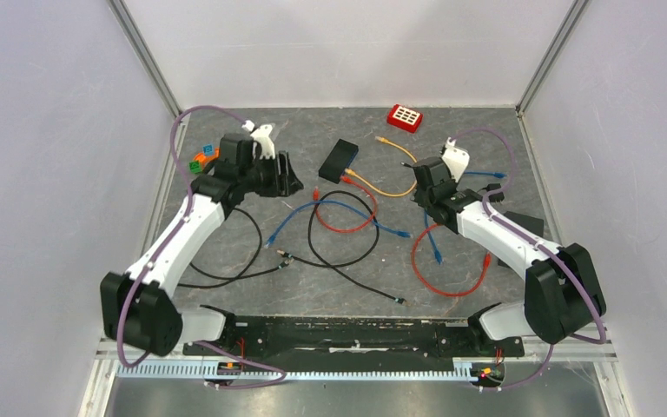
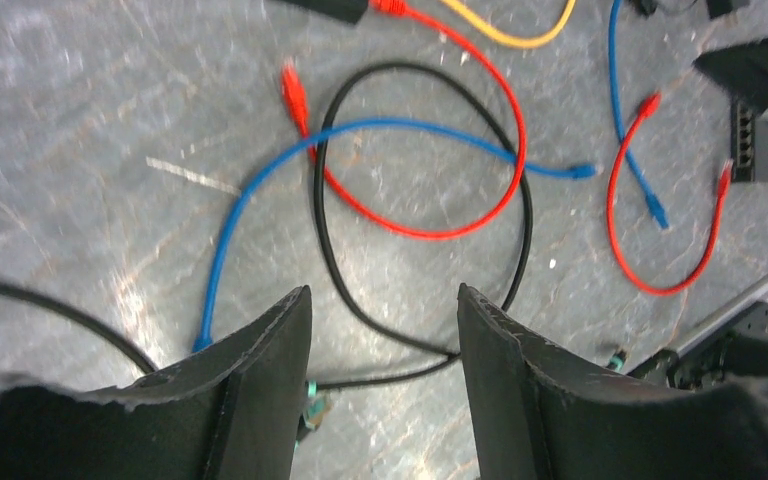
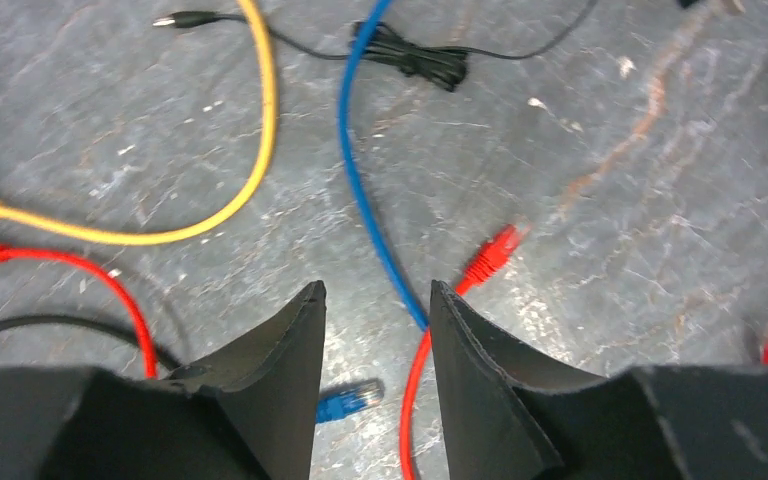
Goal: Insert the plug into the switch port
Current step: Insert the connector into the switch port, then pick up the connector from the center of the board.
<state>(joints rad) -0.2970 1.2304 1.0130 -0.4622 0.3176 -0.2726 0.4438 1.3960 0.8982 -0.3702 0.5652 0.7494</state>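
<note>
The black switch (image 1: 339, 161) lies at the back middle of the table, with a yellow cable (image 1: 382, 187) and a red cable (image 1: 347, 217) running to its near end. My left gripper (image 1: 287, 174) hovers to its left, open and empty (image 2: 382, 290), above a black cable loop (image 2: 520, 200). My right gripper (image 1: 423, 195) is right of the switch, open (image 3: 376, 286) over the table. A loose red plug (image 3: 490, 255) lies just beyond its right finger, and a loose blue plug (image 3: 350, 402) lies below, between the fingers. Nothing is held.
Red, blue and black cables sprawl across the table's middle (image 1: 347, 234). A second dark box with ports (image 2: 750, 145) sits under the right arm. A red block (image 1: 405, 116) stands at the back and small coloured pieces (image 1: 201, 158) at the far left.
</note>
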